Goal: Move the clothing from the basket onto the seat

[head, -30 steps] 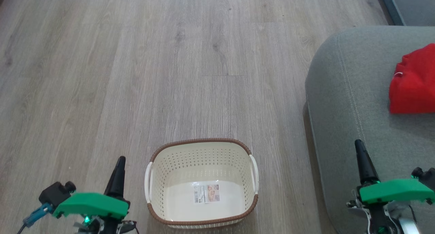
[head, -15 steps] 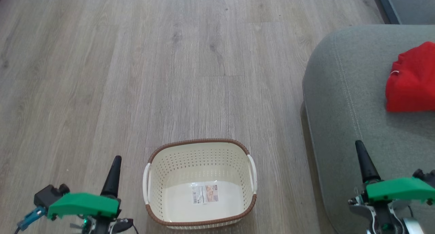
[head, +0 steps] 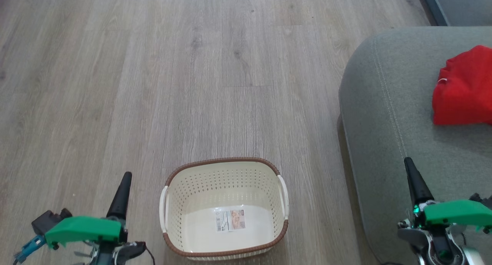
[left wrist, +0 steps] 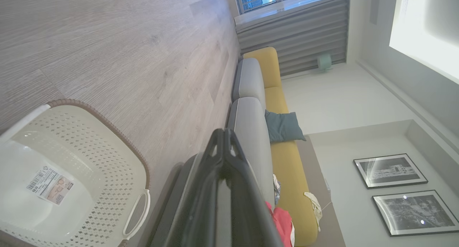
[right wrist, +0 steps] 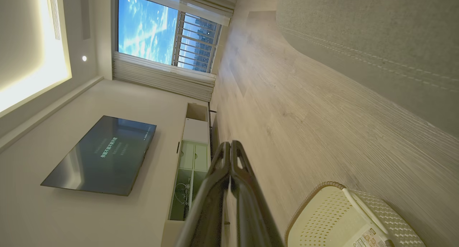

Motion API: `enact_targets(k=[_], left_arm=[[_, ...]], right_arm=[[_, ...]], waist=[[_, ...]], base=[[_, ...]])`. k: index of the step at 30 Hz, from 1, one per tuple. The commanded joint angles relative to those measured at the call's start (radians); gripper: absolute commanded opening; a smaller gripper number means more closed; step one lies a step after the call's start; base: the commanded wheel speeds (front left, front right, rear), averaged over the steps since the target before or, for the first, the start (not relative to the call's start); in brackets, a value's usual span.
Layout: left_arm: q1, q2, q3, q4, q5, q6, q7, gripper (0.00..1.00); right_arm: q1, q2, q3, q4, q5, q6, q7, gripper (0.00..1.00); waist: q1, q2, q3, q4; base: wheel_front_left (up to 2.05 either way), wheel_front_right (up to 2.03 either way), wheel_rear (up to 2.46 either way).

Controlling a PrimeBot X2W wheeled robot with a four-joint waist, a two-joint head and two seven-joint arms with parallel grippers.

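Observation:
The cream basket (head: 169, 195) with its brown rim stands on the wood floor at the bottom centre, holding no clothing; a paper sticker (head: 230, 220) shows on its bottom. Red clothing (head: 463, 90) with a small white label lies on the grey-green seat (head: 384, 115) at the right edge. My left gripper (head: 126, 177) hovers left of the basket, shut and holding nothing. Over the seat's front part my right gripper (head: 407, 162) is shut too, also bare. The basket (left wrist: 107, 132) and a bit of red clothing (left wrist: 283, 222) appear in the left wrist view, and the basket (right wrist: 322, 211) in the right wrist view.
Wood floor (head: 192, 84) stretches ahead of the basket. A dark-edged grey surface (head: 453, 3) sits at the top right. The left wrist view shows a grey and yellow sofa (left wrist: 276, 96) with a teal cushion (left wrist: 283, 127); the right wrist view shows a wall television (right wrist: 104, 153) and a low cabinet (right wrist: 192, 157).
The whole head view has shifted slightly, so the camera moved. Both grippers stay shut in about the same places relative to the basket and seat; the clothing lies unmoved.

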Motion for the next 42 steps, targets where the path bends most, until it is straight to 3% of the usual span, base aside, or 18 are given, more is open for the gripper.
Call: enact_targets(k=[1, 23, 42], left_arm=[[-0.060, 0.009, 0.035, -0.027, -0.033, -0.014, 0.009, 0.00], [-0.081, 0.007, 0.091, -0.015, -0.258, -0.044, 0.075, 0.00], [-0.082, 0.002, 0.097, -0.015, -0.253, -0.044, 0.079, 0.00]], right_arm=[[-0.061, -0.001, 0.012, -0.028, 0.032, 0.000, 0.013, 0.00], [-0.087, 0.003, -0.011, -0.002, 0.254, 0.000, 0.078, 0.00], [-0.087, 0.006, -0.016, -0.002, 0.250, 0.000, 0.081, 0.00]], waist=[[0.0000, 0.0000, 0.000, -0.002], [0.0000, 0.0000, -0.002, -0.020], [0.0000, 0.0000, -0.002, -0.020]], base=[[0.00, 0.00, 0.00], [0.00, 0.00, 0.00], [0.00, 0.00, 0.00]])
